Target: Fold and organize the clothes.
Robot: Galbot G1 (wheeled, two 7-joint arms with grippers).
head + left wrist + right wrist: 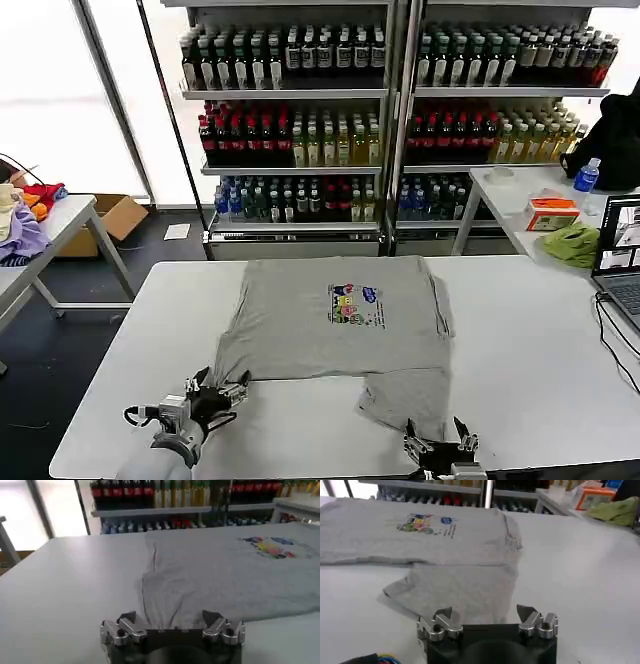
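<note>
Left end effector (215,395) sits wide open off the near left corner of the grey cotton T-shirt with a multicoloured chest print (335,320), spread on the white desk (540,350). Right end effector (441,442), equally wide, faces its near right flap. Best pinch both edges together, evenly.

I see shelves (390,110) of bottled drinks behind my white table (560,370). Left of the shelves, bright windows (45,90) and a cardboard box (118,215) on the dark floor (30,380).
</note>
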